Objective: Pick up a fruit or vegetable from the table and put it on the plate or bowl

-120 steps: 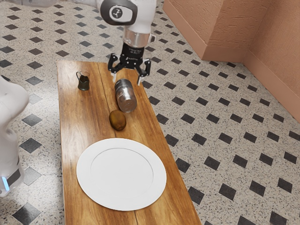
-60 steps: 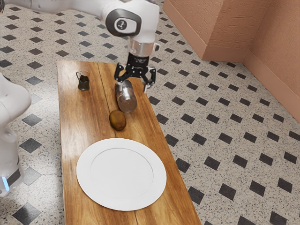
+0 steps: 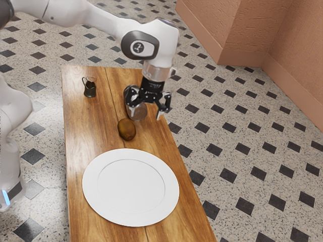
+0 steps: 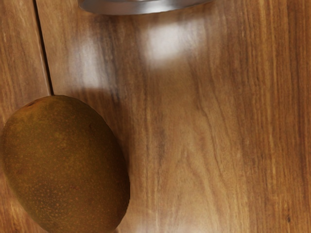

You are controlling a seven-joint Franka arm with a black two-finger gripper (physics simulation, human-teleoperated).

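Approach step: pincer (image 3: 146, 106) hangs open and empty over the can (image 3: 136, 112), just beyond the kiwi (image 3: 126, 129); next, centre over kiwi and descend.

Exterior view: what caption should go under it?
Open fingers hover above a metal can, beside a kiwi and white plate.

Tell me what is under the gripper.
The open gripper hangs over a metal can lying on the table. It covers the can's far part, so only the near end shows. The kiwi lies beside the can, uncovered.
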